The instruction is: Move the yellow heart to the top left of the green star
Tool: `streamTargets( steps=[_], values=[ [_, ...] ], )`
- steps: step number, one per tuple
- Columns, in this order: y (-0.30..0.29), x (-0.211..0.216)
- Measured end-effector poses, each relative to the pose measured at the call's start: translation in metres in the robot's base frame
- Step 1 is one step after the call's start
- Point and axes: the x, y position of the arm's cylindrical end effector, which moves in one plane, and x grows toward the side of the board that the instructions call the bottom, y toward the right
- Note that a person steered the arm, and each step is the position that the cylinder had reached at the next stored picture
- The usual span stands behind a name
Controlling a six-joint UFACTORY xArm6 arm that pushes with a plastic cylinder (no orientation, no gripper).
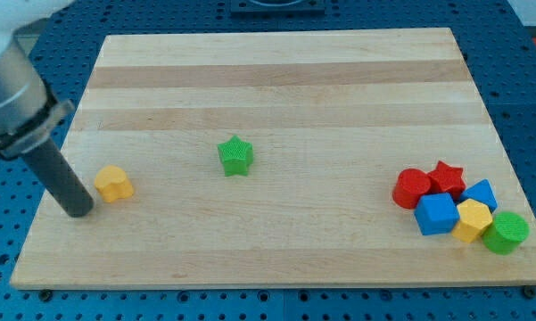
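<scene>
Nearest the view's bottom edge runs the front rim of the bench (276,278), a pale wooden board that carries everything. Next in size is the dark rod coming down from the view's upper left, with my tip (77,212) resting on the wood just left of, and slightly below, the yellow heart (114,183); whether the two touch I cannot tell. No claw exists on this arm, so there is nothing to call wide, narrow or holding. Far at the view's right a cluster sits packed together: a red cylinder (411,188), red star (446,177), two blue blocks (436,214), a yellow block (472,219) and a green cylinder (506,232). The green star (235,155) stands alone near the middle, well right of the heart. I judge the push is only starting; the next move calls for driving the heart rightward and upward, stopping above-left of the star without knocking it.
</scene>
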Motion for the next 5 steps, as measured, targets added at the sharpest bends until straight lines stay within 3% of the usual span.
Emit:
streamTargets(
  steps=[1,4,5],
  values=[
    [-0.006,-0.016],
    [0.111,-0.021],
    [0.122,-0.040]
  ],
)
